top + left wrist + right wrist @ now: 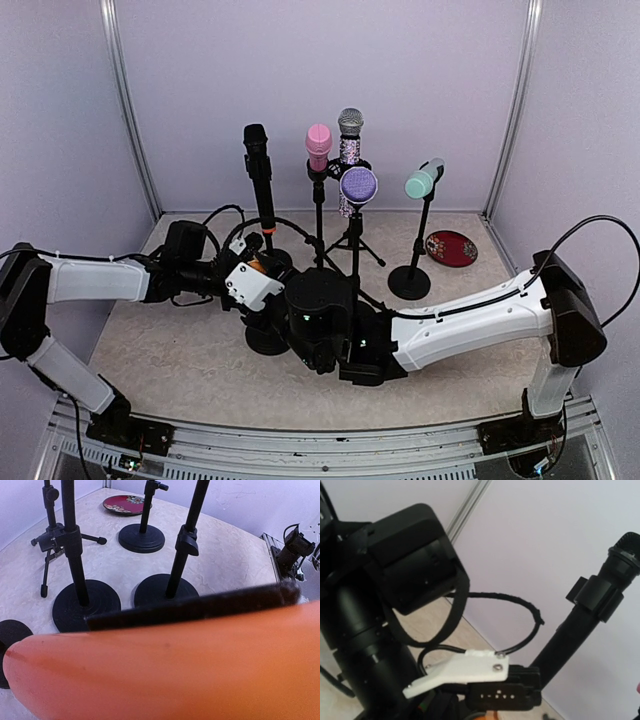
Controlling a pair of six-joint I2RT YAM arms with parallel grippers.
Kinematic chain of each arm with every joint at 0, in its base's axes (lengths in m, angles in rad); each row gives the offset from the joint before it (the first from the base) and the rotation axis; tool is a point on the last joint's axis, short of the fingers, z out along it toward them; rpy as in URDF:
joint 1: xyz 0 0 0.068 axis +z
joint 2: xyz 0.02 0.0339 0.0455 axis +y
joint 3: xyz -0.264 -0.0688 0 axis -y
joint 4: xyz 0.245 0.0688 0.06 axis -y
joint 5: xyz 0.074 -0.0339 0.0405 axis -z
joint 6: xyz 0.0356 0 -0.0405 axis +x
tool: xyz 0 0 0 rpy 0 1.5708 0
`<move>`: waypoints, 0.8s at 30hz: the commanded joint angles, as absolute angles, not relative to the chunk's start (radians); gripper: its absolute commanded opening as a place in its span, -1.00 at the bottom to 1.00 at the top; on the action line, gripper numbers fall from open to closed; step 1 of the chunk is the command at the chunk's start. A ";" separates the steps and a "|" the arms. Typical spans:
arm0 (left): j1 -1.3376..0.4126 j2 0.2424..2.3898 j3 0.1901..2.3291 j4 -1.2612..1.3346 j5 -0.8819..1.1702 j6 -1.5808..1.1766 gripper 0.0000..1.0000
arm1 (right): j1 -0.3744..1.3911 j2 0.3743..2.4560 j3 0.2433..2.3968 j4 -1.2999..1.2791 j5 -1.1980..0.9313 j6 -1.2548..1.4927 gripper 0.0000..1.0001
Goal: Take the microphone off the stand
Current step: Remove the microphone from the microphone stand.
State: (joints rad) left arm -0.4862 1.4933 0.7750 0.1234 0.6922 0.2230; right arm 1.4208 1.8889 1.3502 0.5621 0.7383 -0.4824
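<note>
An orange microphone (263, 264) stands low at the table's middle, mostly covered by both arms. It fills the lower half of the left wrist view (175, 670), very close and blurred, with a black bar along its top edge. My left gripper (260, 270) reaches in from the left and is shut on the stand beneath it. The stand's round black base (262, 343) shows just below. My right gripper (318, 335) comes in from the right beside that stand, and its fingers are hidden. The right wrist view looks across at the left wrist, with a sliver of the orange microphone (492, 715) at the bottom edge.
Behind stand a black microphone (256, 150), a pink one (318, 145), a glittery silver one (350, 125) on a tripod, a purple one (358, 185) and a teal one (424, 180), each on its own stand. A red plate (452, 247) lies back right. Cables loop at back left.
</note>
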 commanded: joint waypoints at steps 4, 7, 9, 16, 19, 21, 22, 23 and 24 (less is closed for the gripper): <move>-0.457 1.551 0.751 0.060 0.594 0.155 -1.00 | 1.535 1.778 1.392 0.604 0.766 -0.538 -1.00; -0.457 1.560 0.757 0.063 0.588 0.150 -1.00 | 1.550 1.768 1.391 0.608 0.780 -0.554 -1.00; -0.462 1.564 0.761 0.063 0.582 0.148 -1.00 | 1.561 1.759 1.390 0.615 0.790 -0.564 -1.00; -0.468 1.586 0.771 0.065 0.566 0.129 -1.00 | 1.606 1.727 1.375 0.653 0.826 -0.600 -1.00; -0.469 1.590 0.773 0.067 0.562 0.125 -1.00 | 1.622 1.710 1.358 0.670 0.846 -0.610 -1.00; -0.472 1.597 0.777 0.065 0.556 0.122 -1.00 | 1.632 1.699 1.346 0.681 0.859 -0.615 -1.00; -0.474 1.602 0.781 0.063 0.550 0.122 -1.00 | 1.636 1.692 1.339 0.691 0.865 -0.621 -1.00; -0.476 1.605 0.784 0.063 0.544 0.119 -1.00 | 1.640 1.685 1.331 0.700 0.870 -0.625 -1.00; -0.476 1.608 0.787 0.064 0.537 0.117 -1.00 | 1.646 1.678 1.324 0.706 0.874 -0.626 -1.00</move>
